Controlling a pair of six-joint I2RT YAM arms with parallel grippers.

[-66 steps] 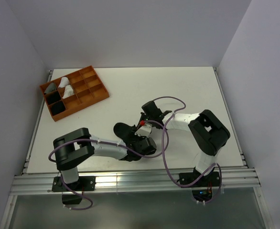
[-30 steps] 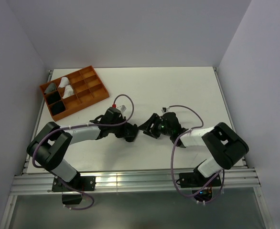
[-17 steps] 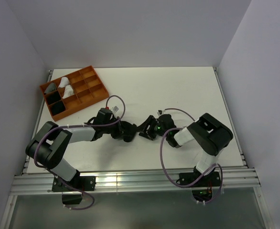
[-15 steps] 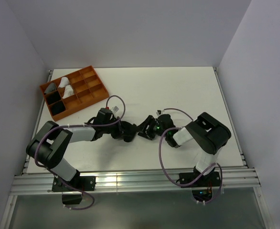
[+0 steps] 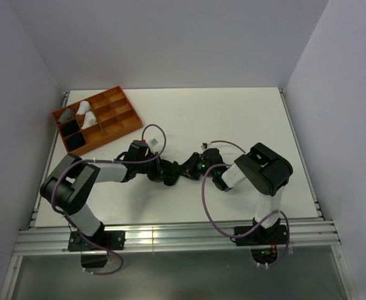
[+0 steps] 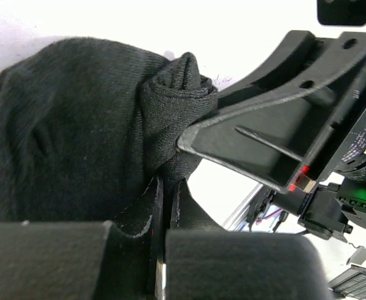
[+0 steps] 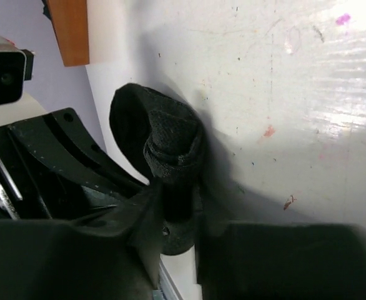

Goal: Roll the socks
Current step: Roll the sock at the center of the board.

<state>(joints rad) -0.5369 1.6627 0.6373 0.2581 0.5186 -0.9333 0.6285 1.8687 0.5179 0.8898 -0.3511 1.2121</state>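
A black sock (image 6: 77,125) lies bunched on the white table, pinched between both grippers. My left gripper (image 6: 165,184) is shut on a fold of it at its near end. My right gripper (image 7: 180,187) is shut on the rolled end of the sock (image 7: 167,147) from the opposite side. Its fingers (image 6: 264,131) show in the left wrist view, touching the bundle. In the top view the left gripper (image 5: 167,173) and the right gripper (image 5: 185,169) meet tip to tip at the table's middle front, and the sock is mostly hidden between them.
An orange divided tray (image 5: 130,128) stands at the back left, with a grey roll (image 5: 65,115), white rolls (image 5: 87,114) and two black rolls (image 5: 75,142) in its compartments. Its corner shows in the right wrist view (image 7: 70,31). Both arms lie low across the table's front.
Both grippers turned at the middle front to face each other. The left gripper closed on the sock.
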